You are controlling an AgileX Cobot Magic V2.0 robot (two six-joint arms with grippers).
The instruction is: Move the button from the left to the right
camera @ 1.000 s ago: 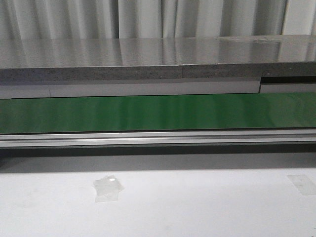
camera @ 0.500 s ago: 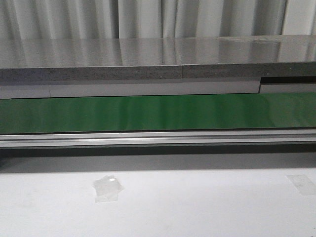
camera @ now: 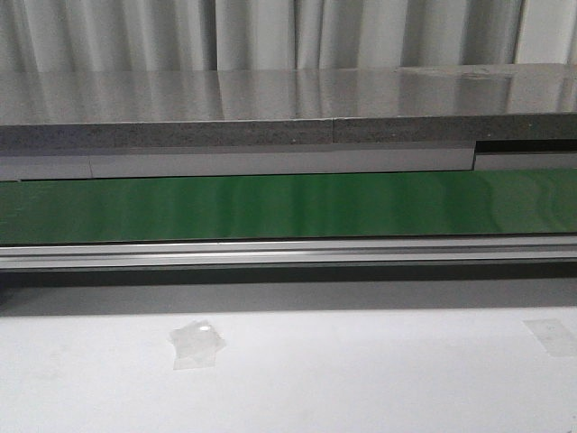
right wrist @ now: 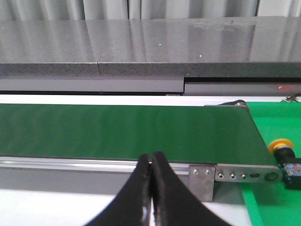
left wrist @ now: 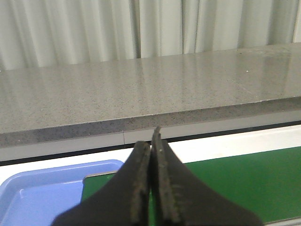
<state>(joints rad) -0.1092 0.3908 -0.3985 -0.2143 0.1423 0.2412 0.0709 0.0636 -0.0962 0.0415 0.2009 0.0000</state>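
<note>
The button point(right wrist: 283, 149), a yellow mushroom cap on a black body with small red and blue marks, lies on a bright green surface point(right wrist: 275, 207) past the end of the belt in the right wrist view. It does not show in the other views. My right gripper point(right wrist: 151, 162) is shut and empty, over the belt's near rail, well to the side of the button. My left gripper point(left wrist: 151, 141) is shut and empty, above the green conveyor belt point(left wrist: 225, 183) near a blue tray point(left wrist: 37, 197). Neither gripper shows in the front view.
The green belt point(camera: 288, 206) runs across the front view with a metal rail point(camera: 288, 253) in front and a grey stone ledge point(camera: 270, 108) behind. Clear tape pieces point(camera: 196, 344) lie on the white table. A metal bracket point(right wrist: 201, 181) ends the rail.
</note>
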